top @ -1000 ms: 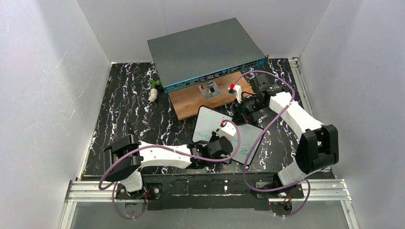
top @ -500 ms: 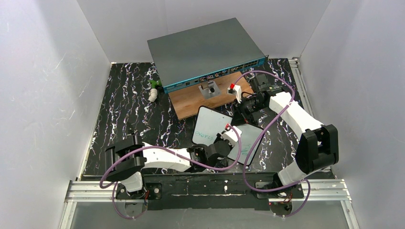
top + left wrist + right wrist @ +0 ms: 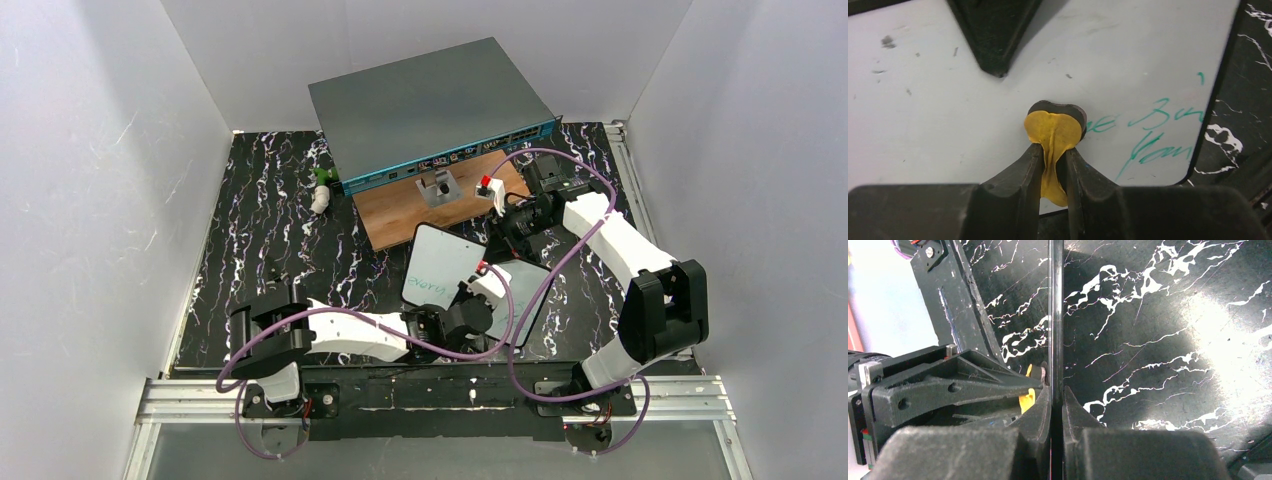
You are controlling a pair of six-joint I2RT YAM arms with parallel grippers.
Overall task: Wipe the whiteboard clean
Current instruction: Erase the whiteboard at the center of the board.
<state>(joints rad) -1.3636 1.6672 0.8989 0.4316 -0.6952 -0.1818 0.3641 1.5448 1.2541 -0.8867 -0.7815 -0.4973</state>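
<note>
Right end effector (image 3: 1057, 392) near wooden board (image 3: 395, 215)

Top view: left arm (image 3: 350, 335) covers whiteboard (image 3: 445, 255) middle. Green writing (image 3: 1148, 132) partly readable. Right wrist: its face hidden, seen edge-on.

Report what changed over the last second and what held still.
The left gripper, shut on the yellow eraser pad, slid rightward and slightly nearer across the whiteboard. The right gripper stayed clamped on the board's edge, and the board itself did not move.
</note>
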